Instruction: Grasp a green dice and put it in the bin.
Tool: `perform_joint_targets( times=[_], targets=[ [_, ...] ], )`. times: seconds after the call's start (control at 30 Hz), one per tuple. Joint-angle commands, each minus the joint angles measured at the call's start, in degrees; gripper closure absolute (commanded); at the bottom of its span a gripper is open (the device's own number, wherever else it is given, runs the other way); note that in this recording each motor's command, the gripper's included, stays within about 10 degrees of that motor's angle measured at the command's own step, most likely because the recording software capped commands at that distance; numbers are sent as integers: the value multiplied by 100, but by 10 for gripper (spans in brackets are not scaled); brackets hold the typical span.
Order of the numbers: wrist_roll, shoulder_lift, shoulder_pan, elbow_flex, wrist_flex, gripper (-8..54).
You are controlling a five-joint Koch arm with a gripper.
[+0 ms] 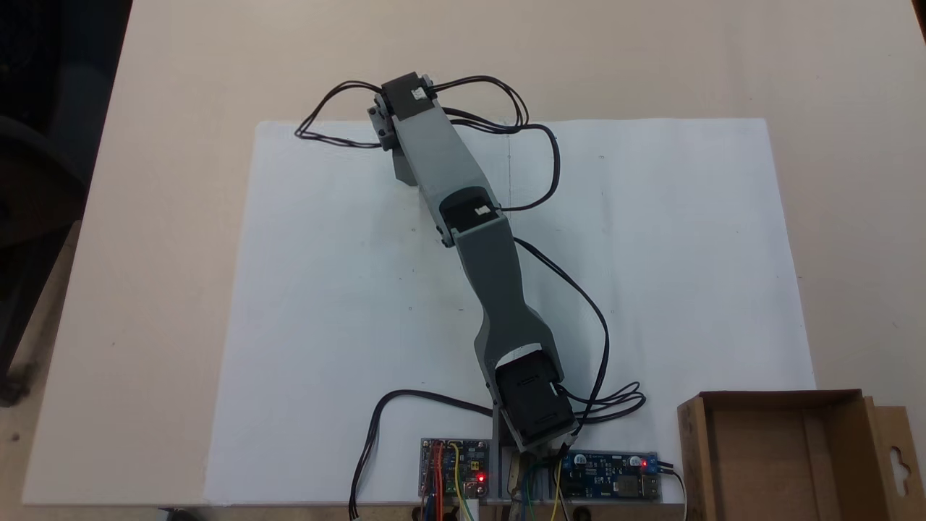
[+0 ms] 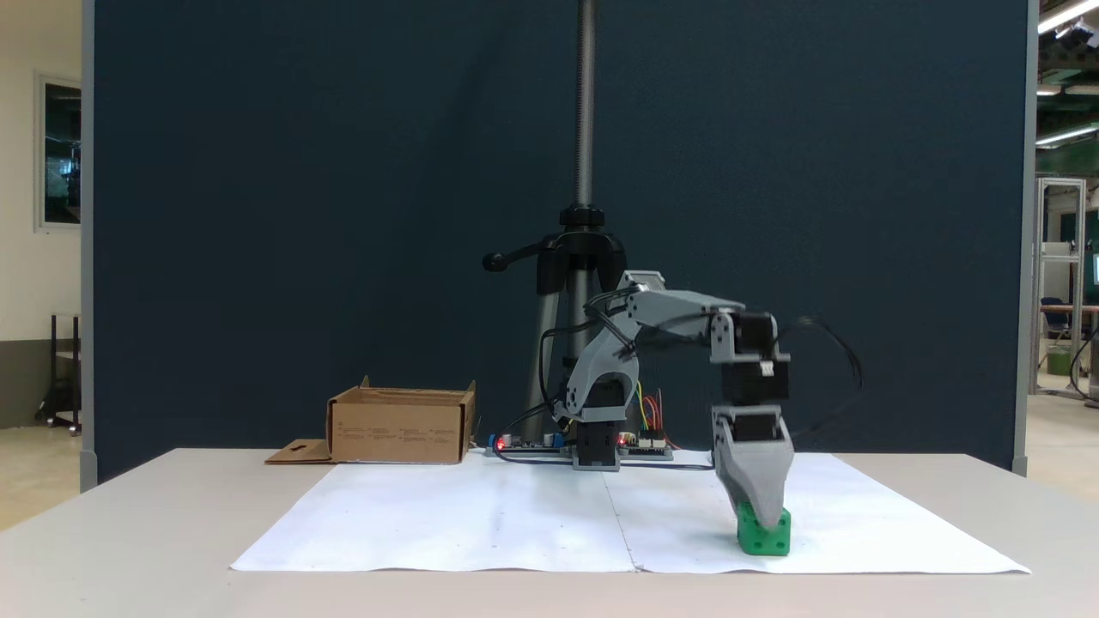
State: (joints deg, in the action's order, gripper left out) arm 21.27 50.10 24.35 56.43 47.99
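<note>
The green dice [image 2: 764, 536] sits on the white paper near the right front in a fixed view. My gripper [image 2: 767, 515] points straight down, and its grey tip overlaps the dice's top. The jaws stand one behind the other, so their gap is hidden. From above, the arm stretches toward the far left, and the wrist [image 1: 405, 101] covers the dice. The bin, a brown cardboard box [image 1: 696, 463] [image 2: 399, 425], stands beside the arm's base, well away from the gripper, with its hang-hole flap [image 1: 897, 463] folded out.
A white paper sheet [image 1: 333, 304] covers the table's middle. Two circuit boards [image 1: 454, 467] [image 1: 611, 474] with red lights sit at the arm's base, with black cables [image 1: 600, 340] looping around them. A tripod pole [image 2: 584, 215] rises behind the base.
</note>
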Motion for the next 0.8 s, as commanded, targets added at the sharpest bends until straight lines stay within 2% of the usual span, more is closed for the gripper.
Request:
perform_joint_targets(
  times=[0.0, 0.33, 0.43, 0.77],
  targets=[
    [448, 132, 158, -281, -272, 74],
    [466, -35, 202, -290, -316, 75],
    [492, -62, 202, -281, -308, 113],
    [492, -70, 185, -281, -334, 115]
  ],
)
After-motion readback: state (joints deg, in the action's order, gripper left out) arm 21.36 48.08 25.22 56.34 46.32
